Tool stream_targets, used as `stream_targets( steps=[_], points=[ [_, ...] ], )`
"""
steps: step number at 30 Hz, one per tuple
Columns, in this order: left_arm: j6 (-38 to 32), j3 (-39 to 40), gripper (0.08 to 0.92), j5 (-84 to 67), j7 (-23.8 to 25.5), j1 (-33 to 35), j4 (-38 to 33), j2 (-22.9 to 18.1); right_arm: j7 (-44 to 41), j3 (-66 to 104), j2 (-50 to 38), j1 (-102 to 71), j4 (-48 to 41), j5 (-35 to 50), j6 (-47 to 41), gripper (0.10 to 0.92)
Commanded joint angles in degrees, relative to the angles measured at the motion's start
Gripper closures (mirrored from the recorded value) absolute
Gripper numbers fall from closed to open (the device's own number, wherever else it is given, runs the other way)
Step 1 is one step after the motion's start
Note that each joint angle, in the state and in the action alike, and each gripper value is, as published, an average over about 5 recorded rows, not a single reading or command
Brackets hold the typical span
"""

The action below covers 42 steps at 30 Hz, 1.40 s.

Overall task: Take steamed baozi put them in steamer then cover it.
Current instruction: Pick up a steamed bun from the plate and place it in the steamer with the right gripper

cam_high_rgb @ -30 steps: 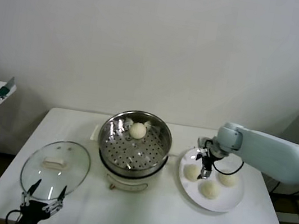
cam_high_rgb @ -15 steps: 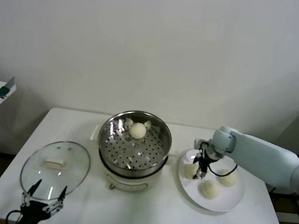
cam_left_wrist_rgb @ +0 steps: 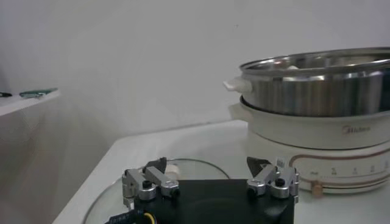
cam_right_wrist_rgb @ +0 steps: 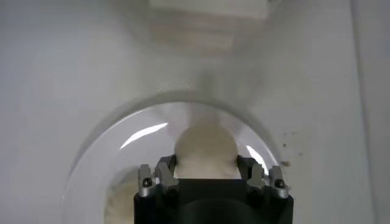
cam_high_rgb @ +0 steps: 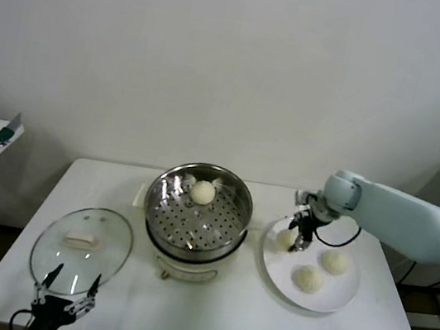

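while the right hand sits over the white plate at centre right of the head view, its fingers are clamped on either side of one steamed baozi, the leftmost of three there. compared with a second ago the hand went from wide open to pinching the bun, and the arm's wrist has swung up a bit. buns are round domes, so no real long axis. another baozi lies in the steamer at frame centre, on the far side of its tray. the cover lies flat on the surface at lower left, its bar handle running left-right. left hand is parked at the bottom left edge, fingers spread, holding nothing.
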Motion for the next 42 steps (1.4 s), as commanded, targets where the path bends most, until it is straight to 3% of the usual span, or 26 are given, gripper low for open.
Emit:
stream_targets(
  steps=[1,11,23,42],
  points=[
    [0.01,0.28,0.177,0.43,0.02,0.25,-0.89,0.04,-5.03,-11.25,1.42,25.49,5.63,12.65,1.68,0.355],
    [0.13,1.3,0.177,1.16,0.06,-0.16,-1.63,-0.16,0.52,-3.8,16.21,24.49,8.42,23.23,-2.57,0.356],
    [0.52,0.04,0.177,0.3,0.04,-0.27,-2.61,-0.61,3.26,-1.3,34.66,12.0,-3.01,20.91,-3.87,0.355],
    [0.43,0.53,0.177,0.46,0.08,-0.37,-2.29,-0.83,8.79,-2.23,39.86,-2.59,-14.15,12.68,-4.89,0.355]
  ],
)
